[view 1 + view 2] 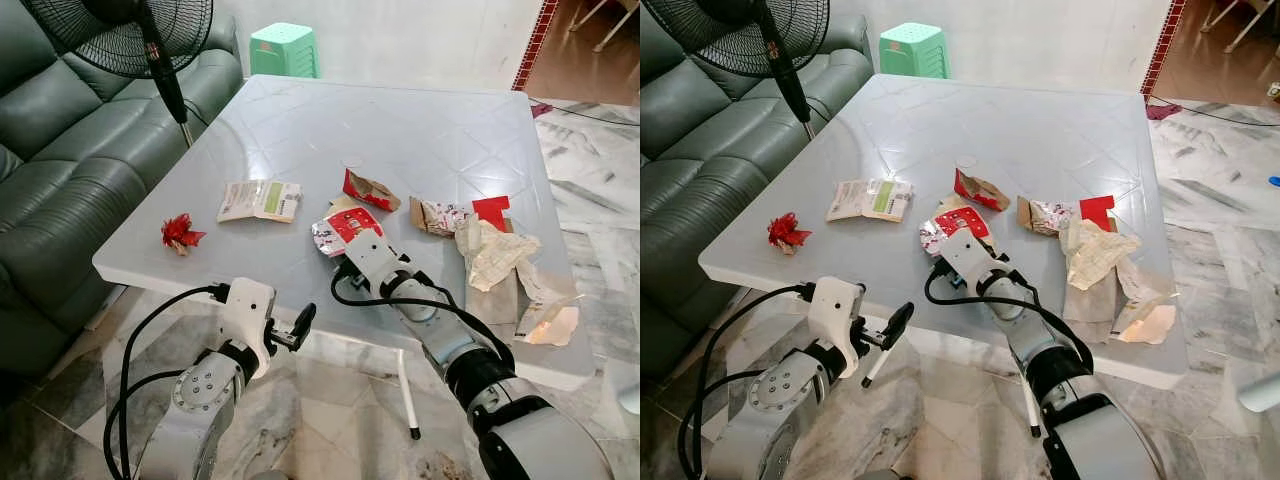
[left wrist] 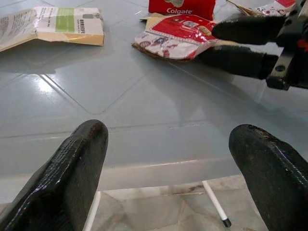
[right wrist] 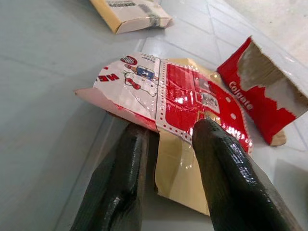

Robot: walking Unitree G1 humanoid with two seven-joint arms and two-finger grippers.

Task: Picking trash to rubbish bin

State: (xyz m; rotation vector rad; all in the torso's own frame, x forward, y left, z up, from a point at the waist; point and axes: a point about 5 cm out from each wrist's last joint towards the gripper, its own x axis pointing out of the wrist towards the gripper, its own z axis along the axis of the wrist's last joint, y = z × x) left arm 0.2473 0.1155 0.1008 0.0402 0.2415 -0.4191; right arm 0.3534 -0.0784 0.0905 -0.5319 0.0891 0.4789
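Note:
A red-and-white foil wrapper [image 1: 350,228] lies on a tan card near the front edge of the pale grey table [image 1: 400,120]. My right gripper [image 3: 168,130] is partly open around the wrapper's near edge, with one finger on top and the other under it. From the left wrist view, those two black fingers [image 2: 240,30] stand apart around the wrapper's edge. My left gripper [image 1: 295,330] hangs open just in front of the table's front edge, holding nothing. A torn red Colgate box [image 3: 260,96] lies just beyond the wrapper.
More litter is on the table: a flat tan-and-green packet [image 1: 262,200], a red crumpled scrap [image 1: 180,233], a patterned wrapper [image 1: 438,216], a red piece [image 1: 490,210] and crumpled paper [image 1: 495,250]. A green sofa [image 1: 60,180] and fan [image 1: 150,40] stand left, a green stool [image 1: 283,48] behind.

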